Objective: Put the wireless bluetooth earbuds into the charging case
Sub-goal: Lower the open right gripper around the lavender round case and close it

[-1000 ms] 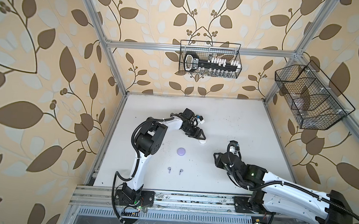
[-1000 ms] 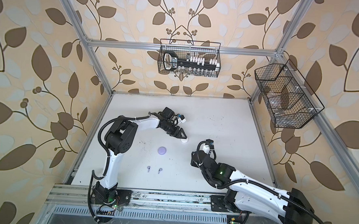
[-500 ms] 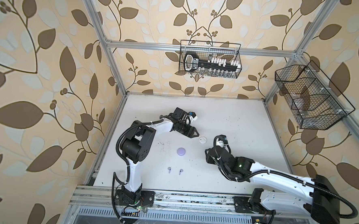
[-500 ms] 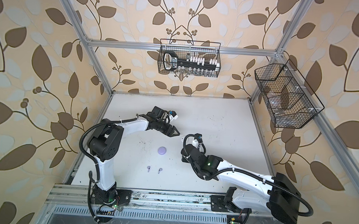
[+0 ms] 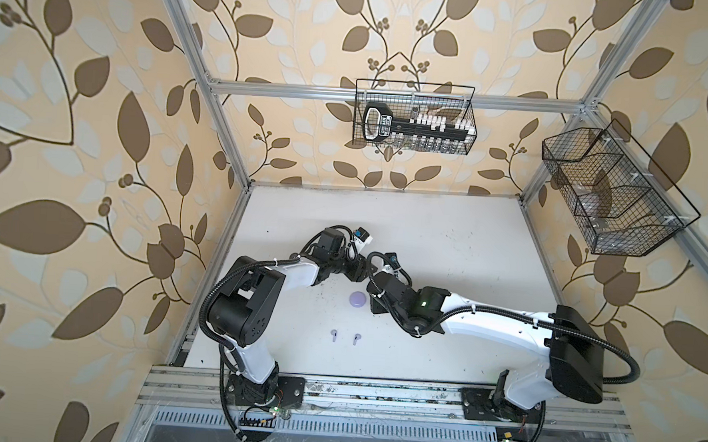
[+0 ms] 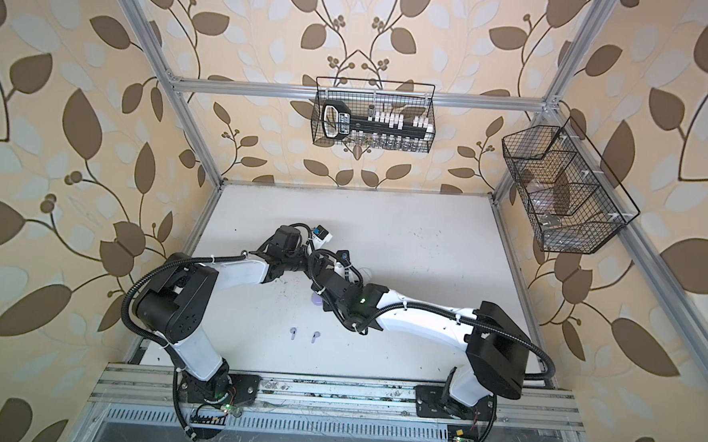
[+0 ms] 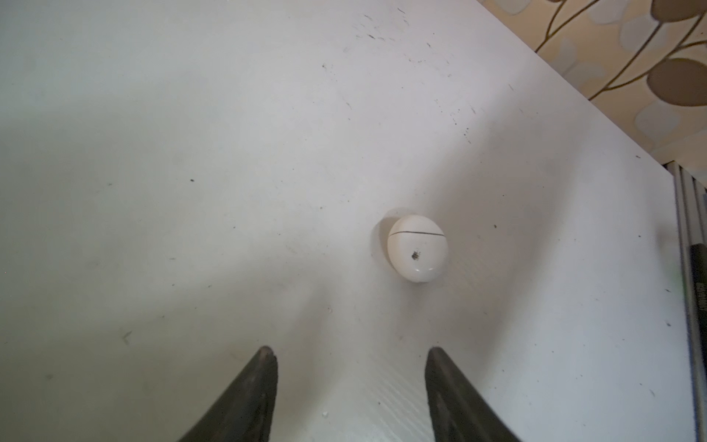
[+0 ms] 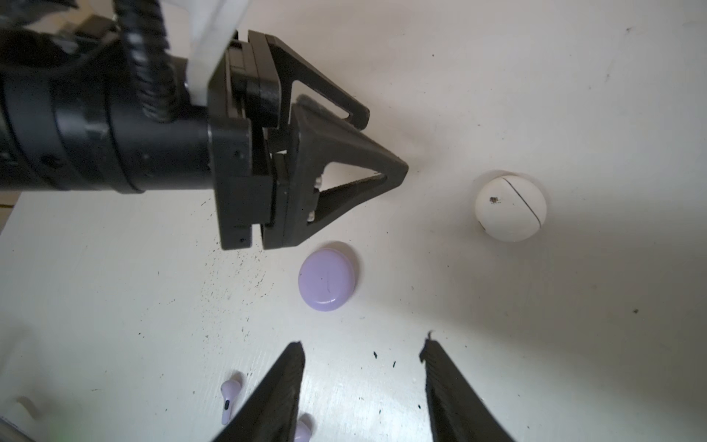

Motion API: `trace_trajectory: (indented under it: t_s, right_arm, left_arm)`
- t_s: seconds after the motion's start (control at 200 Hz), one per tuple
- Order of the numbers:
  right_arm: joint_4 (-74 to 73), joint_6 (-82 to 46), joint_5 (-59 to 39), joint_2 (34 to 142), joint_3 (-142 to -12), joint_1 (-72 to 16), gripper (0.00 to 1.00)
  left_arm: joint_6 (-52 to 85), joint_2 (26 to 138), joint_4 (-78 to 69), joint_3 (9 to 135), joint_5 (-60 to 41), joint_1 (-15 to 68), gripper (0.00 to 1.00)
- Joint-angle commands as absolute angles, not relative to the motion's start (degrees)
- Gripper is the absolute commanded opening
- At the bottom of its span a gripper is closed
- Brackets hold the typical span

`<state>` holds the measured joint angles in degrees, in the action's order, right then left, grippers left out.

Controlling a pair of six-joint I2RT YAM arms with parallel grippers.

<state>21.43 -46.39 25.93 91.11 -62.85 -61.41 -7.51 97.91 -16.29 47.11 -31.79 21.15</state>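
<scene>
Lavender earbuds point(image 5: 333, 333) are laid as a pair near the worktop's point(image 5: 467, 244) front edge, uncased; white ones are not seen. Lavender case point(image 5: 357, 300) is found shut just behind them, toward the middle. Right fingers point(image 8: 279, 394) are spread partway, empty, near that case. Left fingers point(image 7: 252, 398) are parted, empty, aimed at the shut white case point(image 7: 417, 248). Risks judged: crowded arms clashing; earbuds flicked off by a low sweep; rounded white case rolled away when nudged.

Stereo pair high overhead, plus one camera on each wrist.
Both top views look steeply down from the front edge over the whole tabletop point(image 5: 467, 244). The wrist views sit close above it, angled down, and both catch the white charging case point(image 7: 417, 248).
</scene>
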Motion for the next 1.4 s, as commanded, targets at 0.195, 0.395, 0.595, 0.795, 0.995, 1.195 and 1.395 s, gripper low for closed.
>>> trace_trajectory:
  t_s: [0.195, 0.395, 0.595, 0.795, 0.995, 1.195, 1.395]
  right_arm:
    - [22.9, -43.0, 23.6, 99.6, -67.9, -62.1, 0.56]
    - [24.6, -41.1, 22.3, 106.6, -74.0, -62.1, 0.62]
    - [28.5, -43.7, 23.5, 112.3, -79.0, -62.2, 0.65]
    - [30.3, -46.8, 24.9, 115.5, -81.3, -62.6, 0.66]
    - [30.5, -47.4, 24.9, 118.0, -82.3, -62.6, 0.67]
    - [31.1, -47.3, 25.5, 120.0, -84.0, -62.5, 0.67]
    - [32.4, -47.2, 26.6, 121.5, -85.6, -62.6, 0.66]
  left_arm:
    - [-6.1, 96.2, -31.4, 42.1, -32.6, 17.4, 0.63]
    - [-2.8, 97.8, -34.6, 41.3, -33.6, 15.4, 0.63]
    - [-1.7, 98.4, -36.4, 41.0, -33.7, 14.7, 0.64]
    - [-1.5, 98.7, -37.2, 40.8, -33.7, 14.7, 0.64]
    - [-1.2, 98.8, -37.3, 40.8, -33.9, 14.7, 0.64]
    - [-0.9, 99.0, -37.2, 40.9, -34.0, 14.7, 0.64]
    - [-0.9, 98.9, -37.2, 40.9, -34.0, 14.7, 0.65]
